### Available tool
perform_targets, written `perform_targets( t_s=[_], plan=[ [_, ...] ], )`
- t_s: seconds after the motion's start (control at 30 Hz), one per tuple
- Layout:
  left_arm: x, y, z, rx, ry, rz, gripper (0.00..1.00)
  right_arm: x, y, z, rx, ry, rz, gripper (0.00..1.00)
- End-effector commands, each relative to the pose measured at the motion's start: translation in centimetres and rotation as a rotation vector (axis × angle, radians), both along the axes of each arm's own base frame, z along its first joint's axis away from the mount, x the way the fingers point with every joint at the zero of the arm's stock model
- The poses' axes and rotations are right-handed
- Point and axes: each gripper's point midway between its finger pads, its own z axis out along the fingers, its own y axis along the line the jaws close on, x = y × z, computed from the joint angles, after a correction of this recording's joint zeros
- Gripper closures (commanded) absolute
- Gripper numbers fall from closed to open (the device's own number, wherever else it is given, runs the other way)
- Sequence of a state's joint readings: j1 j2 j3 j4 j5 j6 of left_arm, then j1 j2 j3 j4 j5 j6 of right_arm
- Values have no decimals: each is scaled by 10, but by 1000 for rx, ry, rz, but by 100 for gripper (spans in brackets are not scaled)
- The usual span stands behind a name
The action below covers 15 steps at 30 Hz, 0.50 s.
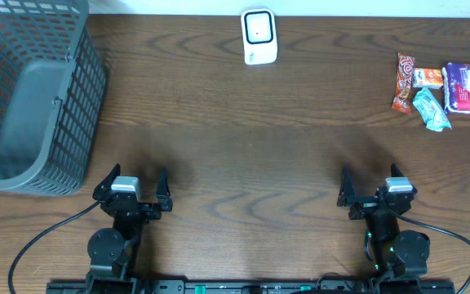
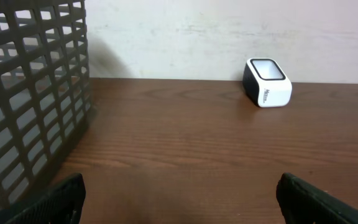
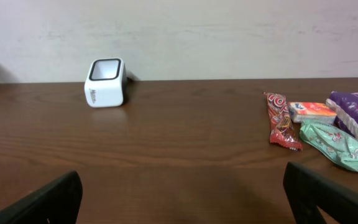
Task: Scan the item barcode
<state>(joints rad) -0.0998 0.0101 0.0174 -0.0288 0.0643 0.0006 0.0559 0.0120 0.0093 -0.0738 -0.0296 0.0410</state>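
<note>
- The left gripper (image 1: 135, 181) sits low at about 7 o'clock on the bench (image 1: 243, 147). Its jaws are spread wide, with nothing between them.
- The right gripper (image 1: 371, 181) mirrors it at about 5 o'clock, jaws likewise wide apart and holding nothing.
- In each wrist view only the two dark fingertips show, at the bottom corners, with bare wood between them.
- The white barcode scanner (image 1: 259, 37) stands at 12 o'clock against the far edge of the bench. Its dark window faces up and is tilted toward the arms.
- The items form a small cluster at about 2 o'clock, well apart from both grippers and from the scanner.
- A long red wrapper (image 1: 403, 82) lies at the cluster's 9 o'clock side.
- A small orange packet (image 1: 427, 77) lies just beside the red wrapper.
- A green packet (image 1: 432, 109) lies at the cluster's 6 o'clock edge, slanted.
- A purple bag (image 1: 469, 88) lies at the 3 o'clock end, touching the green packet.
- No barcode can be made out on any of them.
- A dark grey mesh basket (image 1: 31, 98) fills the 10 o'clock corner, upright.
</note>
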Motion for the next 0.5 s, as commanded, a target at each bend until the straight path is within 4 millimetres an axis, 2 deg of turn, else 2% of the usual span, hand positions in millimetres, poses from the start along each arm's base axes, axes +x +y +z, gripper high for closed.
perform_targets(
  t_s=[0.0, 0.47],
  plan=[
    [-1, 2, -15, 19, 46, 5, 2, 0, 1, -1, 6, -1, 2, 1],
    [-1, 2, -16, 51, 44, 0, 2, 0, 1, -1, 6, -1, 2, 1]
  ],
)
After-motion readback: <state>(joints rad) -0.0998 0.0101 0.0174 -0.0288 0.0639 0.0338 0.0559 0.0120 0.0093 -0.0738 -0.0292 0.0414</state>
